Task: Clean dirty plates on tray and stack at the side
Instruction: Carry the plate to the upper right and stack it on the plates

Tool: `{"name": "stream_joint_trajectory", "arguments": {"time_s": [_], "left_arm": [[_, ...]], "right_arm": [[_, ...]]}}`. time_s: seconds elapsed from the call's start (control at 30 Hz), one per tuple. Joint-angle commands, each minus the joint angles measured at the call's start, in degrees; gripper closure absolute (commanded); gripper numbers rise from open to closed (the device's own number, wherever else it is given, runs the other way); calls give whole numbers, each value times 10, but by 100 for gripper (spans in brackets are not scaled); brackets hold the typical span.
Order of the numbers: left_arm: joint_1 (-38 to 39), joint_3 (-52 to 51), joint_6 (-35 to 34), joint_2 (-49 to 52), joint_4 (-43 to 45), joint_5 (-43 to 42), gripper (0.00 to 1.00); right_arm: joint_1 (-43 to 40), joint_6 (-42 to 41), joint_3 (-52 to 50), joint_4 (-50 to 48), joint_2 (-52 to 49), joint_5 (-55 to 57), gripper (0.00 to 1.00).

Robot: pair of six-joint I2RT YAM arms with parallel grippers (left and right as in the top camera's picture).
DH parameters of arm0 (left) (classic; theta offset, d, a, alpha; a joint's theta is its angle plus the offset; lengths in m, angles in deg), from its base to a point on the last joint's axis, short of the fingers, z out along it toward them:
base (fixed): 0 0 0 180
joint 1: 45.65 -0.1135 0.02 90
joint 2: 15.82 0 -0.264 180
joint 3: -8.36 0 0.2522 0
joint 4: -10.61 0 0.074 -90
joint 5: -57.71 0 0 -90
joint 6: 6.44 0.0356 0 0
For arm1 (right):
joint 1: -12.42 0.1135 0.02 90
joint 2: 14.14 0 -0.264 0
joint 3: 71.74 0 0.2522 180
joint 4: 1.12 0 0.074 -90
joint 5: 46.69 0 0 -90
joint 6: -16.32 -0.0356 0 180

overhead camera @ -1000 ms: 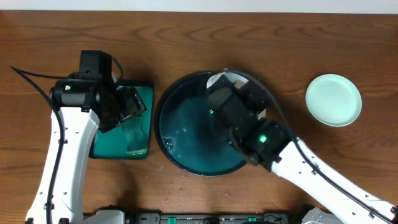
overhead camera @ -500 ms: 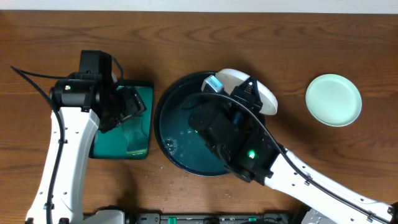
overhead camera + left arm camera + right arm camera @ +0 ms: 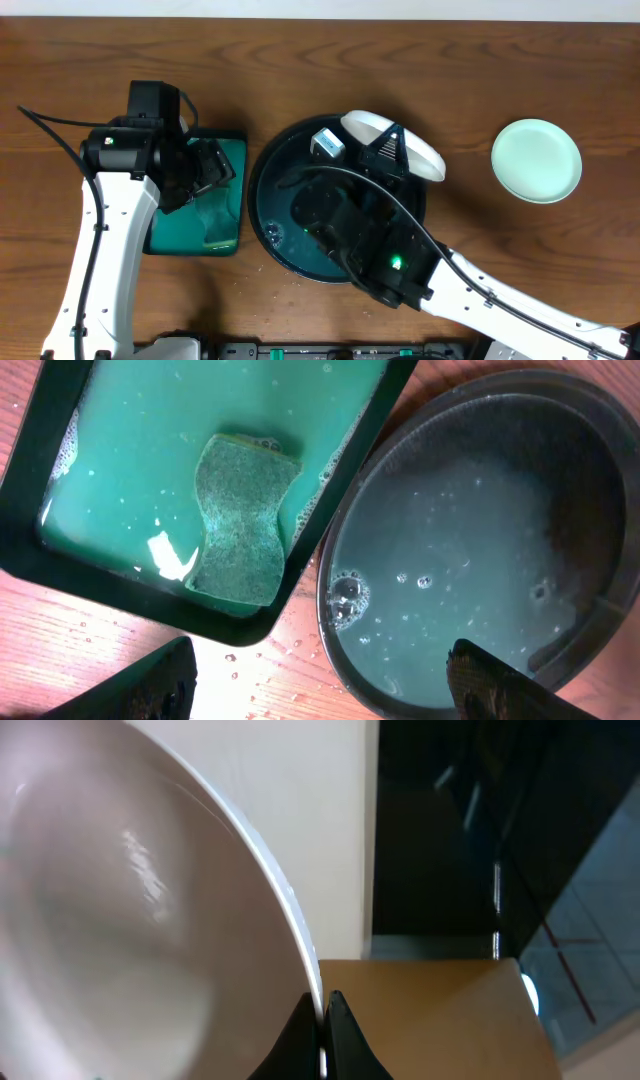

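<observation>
**Operator:** White and tilted, the held plate (image 3: 365, 126) is clamped by its rim in my right claw (image 3: 322, 1016). On the right wrist view both fingers pinch the edge, and the plate's hollow fills the left of the picture.

**Spotter:** Where is it from above?

**Operator:** It's up on edge over the far right rim of the black tray (image 3: 257, 200). My right arm lies across that tray from the near right.

**Spotter:** What's in the tray?

**Operator:** Cloudy bluish water, with a few bubbles by its left wall on the left wrist view.

**Spotter:** And your left side?

**Operator:** My left claw (image 3: 320, 665) is spread wide and gripping nothing. It hovers over the green tray (image 3: 130, 588), which sits just left of the black one. A green sponge (image 3: 238, 520) lies flat in its soapy teal liquid.

**Spotter:** Any other plate?

**Operator:** One. The second plate (image 3: 536, 160) is pale teal-white. It lies flat on the worktop (image 3: 100, 60), well right of the black tray.
</observation>
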Motion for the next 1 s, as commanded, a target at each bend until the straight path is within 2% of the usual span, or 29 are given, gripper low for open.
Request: {"name": "stream_joint_trajectory", "arguments": {"time_s": [0.0, 0.1, 0.17, 0.2, 0.27, 0.33, 0.43, 0.5, 0.57, 0.63, 0.8, 0.97], "left_arm": [[-2, 1, -5, -6, -3, 1, 19], [-2, 1, -5, -6, -3, 1, 19], [-2, 1, -5, -6, -3, 1, 19], [-2, 1, -5, -6, -3, 1, 19], [-2, 1, -5, -6, -3, 1, 19], [-2, 1, -5, -6, -3, 1, 19], [-2, 1, -5, -6, -3, 1, 19], [-2, 1, -5, -6, -3, 1, 19], [-2, 1, -5, -6, -3, 1, 19], [-2, 1, -5, -6, -3, 1, 19], [-2, 1, -5, -6, -3, 1, 19], [-2, 1, -5, -6, -3, 1, 19]], "right_arm": [[-3, -56, 1, 13, 0, -38, 99], [-3, -62, 1, -7, -9, 40, 99], [-11, -126, 1, 10, -7, -19, 99], [-15, -129, 1, 23, -7, -34, 99], [-11, -140, 1, 21, -10, 20, 99], [-11, -204, 1, 41, -9, -6, 99], [-39, -367, 1, 154, -9, -205, 99], [-99, -521, 1, 220, -12, -410, 99], [-156, -622, 1, 242, -18, -527, 99], [-212, -684, 1, 243, -23, -610, 99], [-342, -760, 1, 227, -24, -714, 99], [-504, -783, 1, 228, -29, -821, 99]]}}
